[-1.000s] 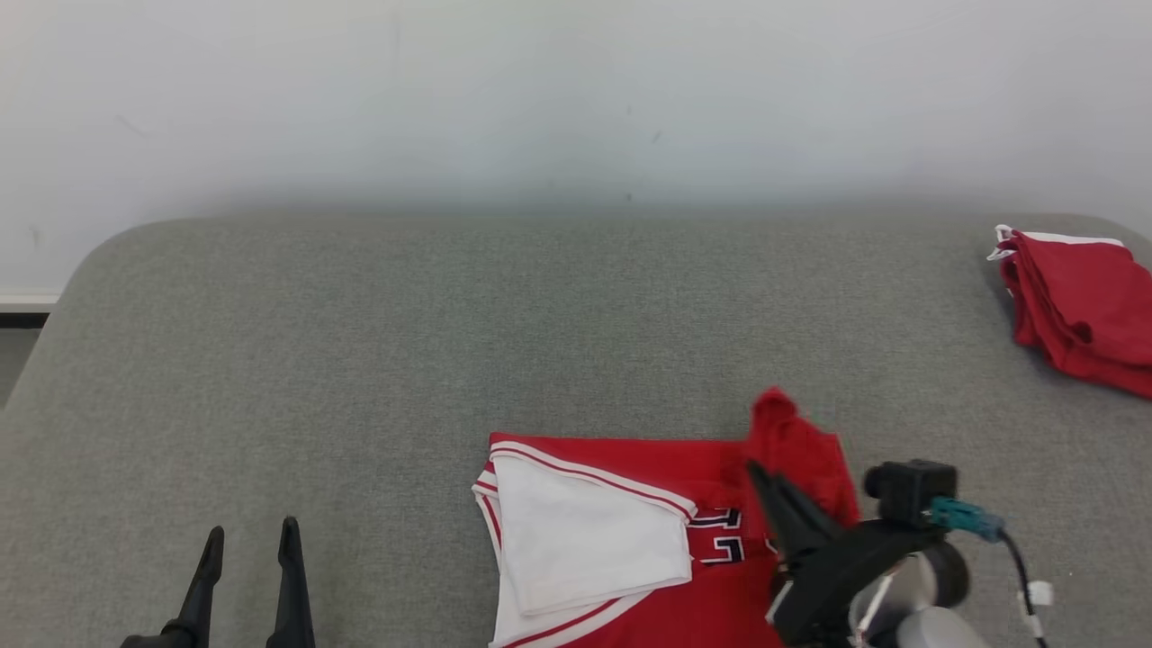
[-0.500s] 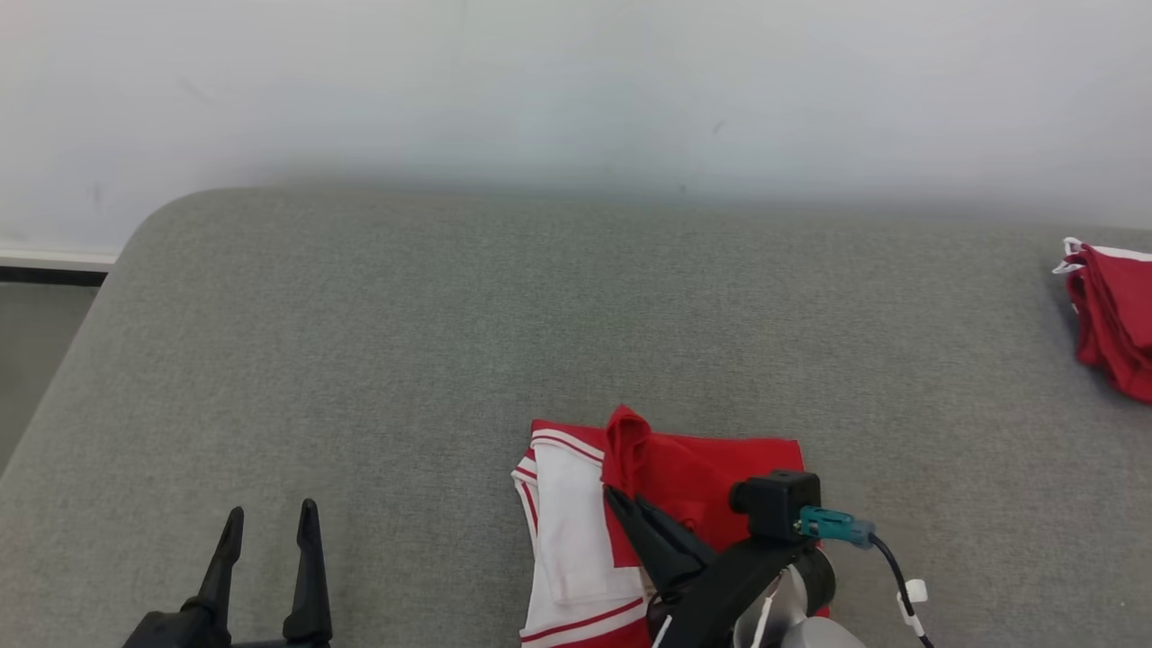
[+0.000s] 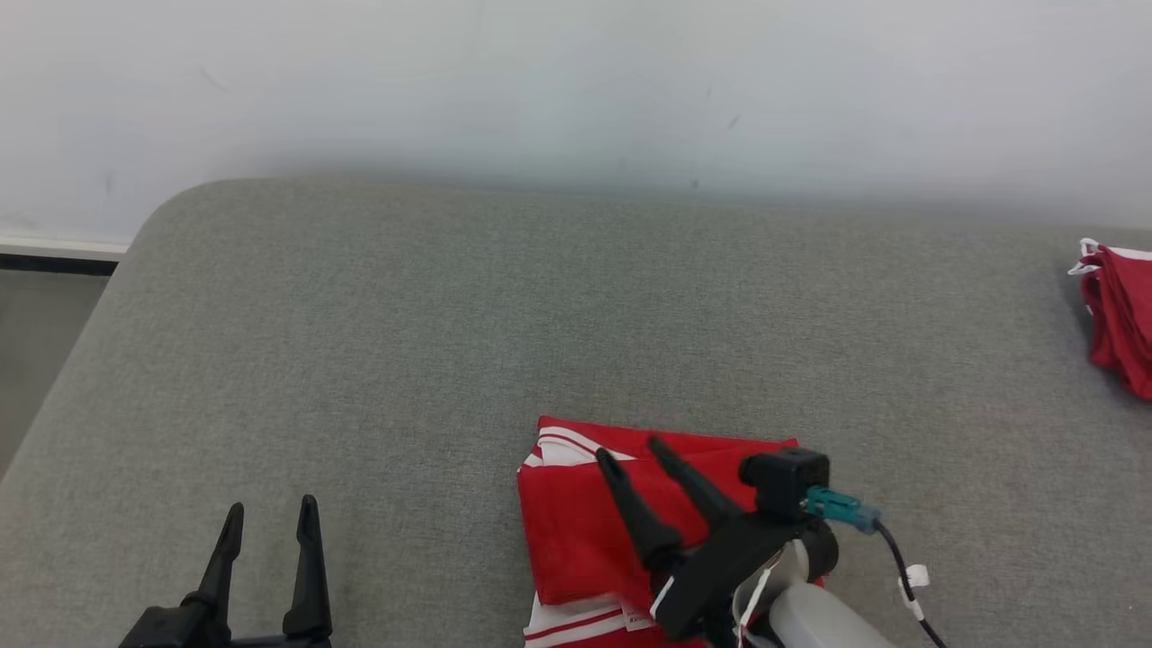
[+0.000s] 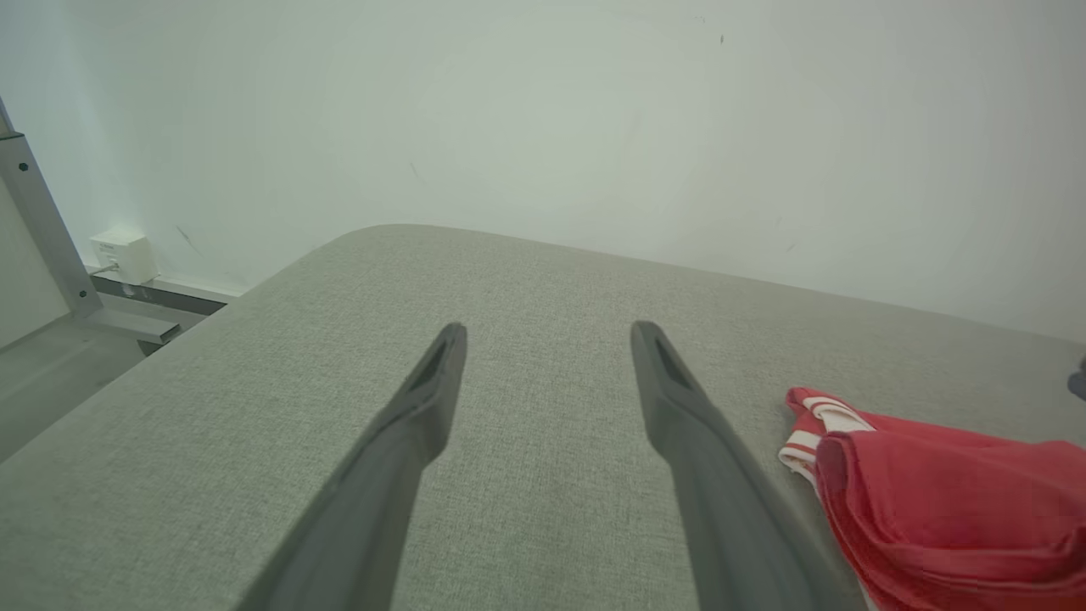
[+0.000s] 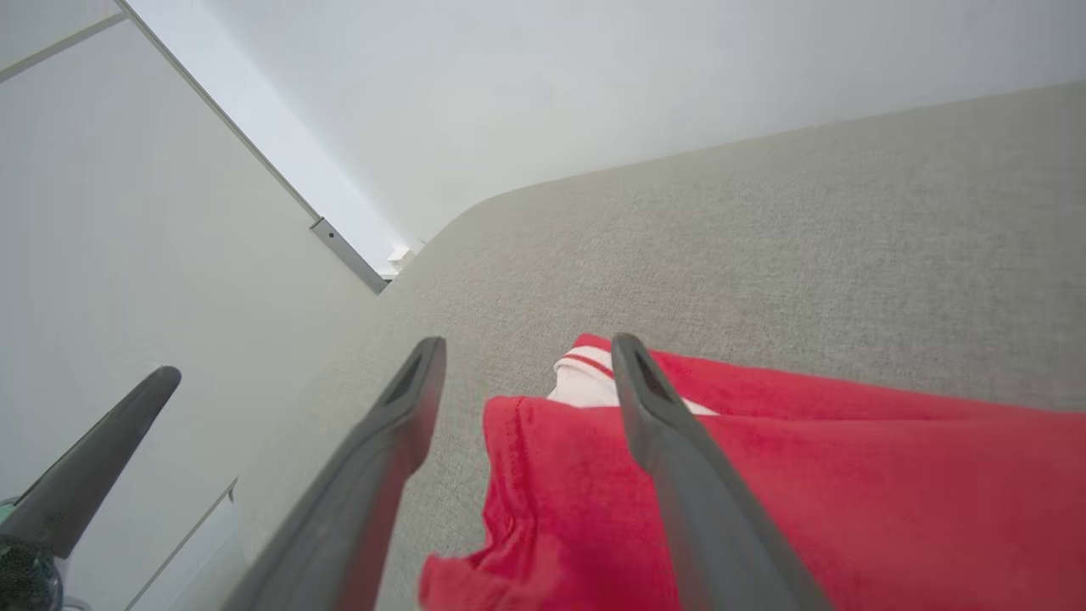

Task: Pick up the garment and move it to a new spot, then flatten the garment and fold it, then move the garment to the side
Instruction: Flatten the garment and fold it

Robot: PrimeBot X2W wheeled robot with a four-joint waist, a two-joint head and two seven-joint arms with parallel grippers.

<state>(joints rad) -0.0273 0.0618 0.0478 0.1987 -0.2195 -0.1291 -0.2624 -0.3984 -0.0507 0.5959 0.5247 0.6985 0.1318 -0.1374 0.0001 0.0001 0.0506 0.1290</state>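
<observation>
In the head view, the garment (image 3: 585, 531), a red jersey with white striped trim, lies on the grey padded table (image 3: 405, 342) near its front edge, a little right of the middle. A red layer is folded over it, and white trim shows at the far left corner and along the near edge. The right gripper (image 3: 628, 448) hovers over this fold with its two fingers spread apart and no cloth between them. The left gripper (image 3: 272, 504) waits at the lower left, also spread and empty, well apart from the cloth. Another red garment (image 3: 1120, 315) lies at the far right edge.

In the left wrist view, the left gripper (image 4: 550, 327) points over bare table, and the garment (image 4: 933, 484) lies to its right.

In the right wrist view, the right gripper (image 5: 528, 341) stands open just above the left edge of the garment (image 5: 848, 492). We cannot tell if the right finger touches the cloth.

We judge that a fold is just laid down. To do this step well, we should lift the fingers straight up, so that they do not drag the top layer, and then check that the edges match.
</observation>
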